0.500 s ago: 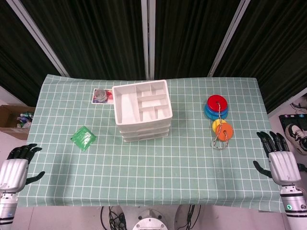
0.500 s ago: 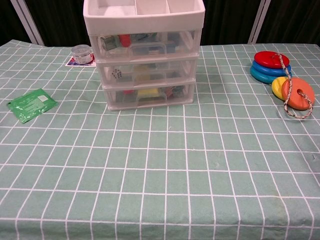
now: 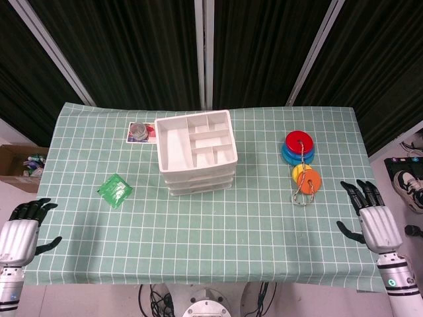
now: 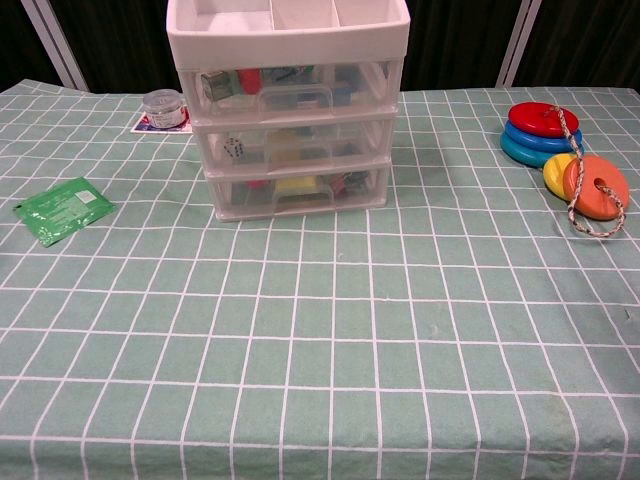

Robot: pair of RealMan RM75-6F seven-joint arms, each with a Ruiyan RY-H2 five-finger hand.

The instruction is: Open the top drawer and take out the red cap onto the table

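Red cap (image 4: pixel 249 79): inside the shut top drawer (image 4: pixel 290 92), left of its handle; I judge it small, light, rigid and slick, best pinched across its rim.
Top drawer: clear plastic, likely light-running; take the moulded handle (image 4: pixel 297 98) at front centre.
Drawer unit (image 3: pixel 197 153): may slide on the cloth when I pull.
My right hand (image 3: pixel 369 218): empty, fingers spread, at the worktop (image 3: pixel 218 231) edge.
My left hand (image 3: pixel 21 230): empty, fingers apart, off the near-left corner.
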